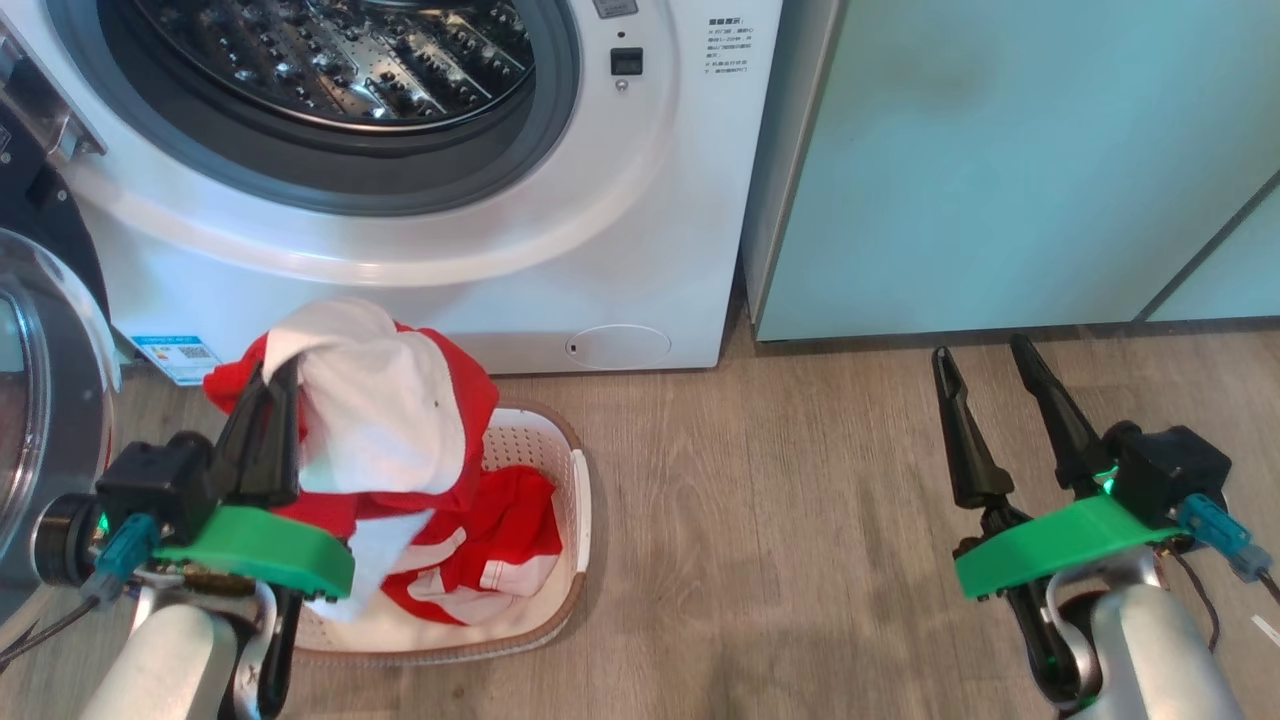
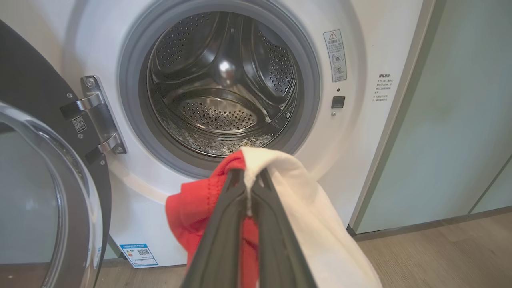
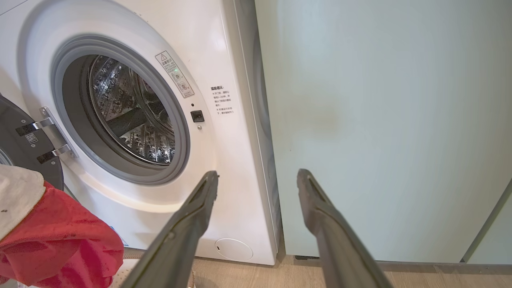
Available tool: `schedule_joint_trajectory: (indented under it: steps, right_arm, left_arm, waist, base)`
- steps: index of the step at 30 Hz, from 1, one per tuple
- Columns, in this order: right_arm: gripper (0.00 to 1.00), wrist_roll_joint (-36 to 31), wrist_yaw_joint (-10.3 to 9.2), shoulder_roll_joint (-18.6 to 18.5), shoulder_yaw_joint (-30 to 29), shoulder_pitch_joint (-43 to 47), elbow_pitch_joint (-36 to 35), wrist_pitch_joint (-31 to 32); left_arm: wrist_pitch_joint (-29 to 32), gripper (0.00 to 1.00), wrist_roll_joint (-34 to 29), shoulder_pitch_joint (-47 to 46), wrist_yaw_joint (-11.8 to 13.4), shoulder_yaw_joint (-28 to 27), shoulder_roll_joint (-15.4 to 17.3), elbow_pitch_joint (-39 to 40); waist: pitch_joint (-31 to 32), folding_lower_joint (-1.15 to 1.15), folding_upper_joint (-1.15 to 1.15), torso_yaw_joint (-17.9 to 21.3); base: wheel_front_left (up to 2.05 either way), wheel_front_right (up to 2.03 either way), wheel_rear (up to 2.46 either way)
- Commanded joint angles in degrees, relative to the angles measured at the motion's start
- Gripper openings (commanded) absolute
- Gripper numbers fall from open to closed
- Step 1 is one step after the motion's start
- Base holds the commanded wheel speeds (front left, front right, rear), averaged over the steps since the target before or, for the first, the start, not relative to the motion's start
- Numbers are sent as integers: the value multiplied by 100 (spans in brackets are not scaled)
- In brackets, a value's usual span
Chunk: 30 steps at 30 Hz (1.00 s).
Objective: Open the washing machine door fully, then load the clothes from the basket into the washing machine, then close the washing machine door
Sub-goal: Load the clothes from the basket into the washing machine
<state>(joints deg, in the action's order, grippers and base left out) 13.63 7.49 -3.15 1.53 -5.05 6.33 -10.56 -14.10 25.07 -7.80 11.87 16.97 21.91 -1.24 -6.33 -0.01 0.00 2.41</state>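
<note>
the washing machine (image 1: 620, 230) takes the upper left of the head view, its steel drum showing through the round opening. a pale teal cabinet (image 1: 1000, 170) fills the upper right. the washing machine door (image 1: 40, 400) stands swung open at the left edge. on the wood floor (image 1: 780, 520), lower left of centre, sits the basket (image 1: 583, 500) with some of the clothes (image 1: 510, 530) in it. the left pincer (image 1: 277, 385) is clamped on a red and white garment (image 1: 390, 400), held above the basket. the right pincer (image 1: 980, 348), lower right, stands wide over the floor.
</note>
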Motion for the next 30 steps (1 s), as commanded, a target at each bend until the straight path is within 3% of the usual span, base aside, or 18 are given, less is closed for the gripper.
schedule_joint_trajectory:
  steps: [1,30]
  right_arm:
    - [100,31,0,27,135,-58,-217,17]
    - [100,52,0,27,163,-234,-242,-25]
  left_arm:
    - [3,0,-25,-139,51,-224,209,207]
    - [85,0,106,-346,105,-192,210,250]
  waist:
    - [6,1,0,4]
    - [-303,1,0,-4]
  base:
    - [0,0,0]
    - [0,0,0]
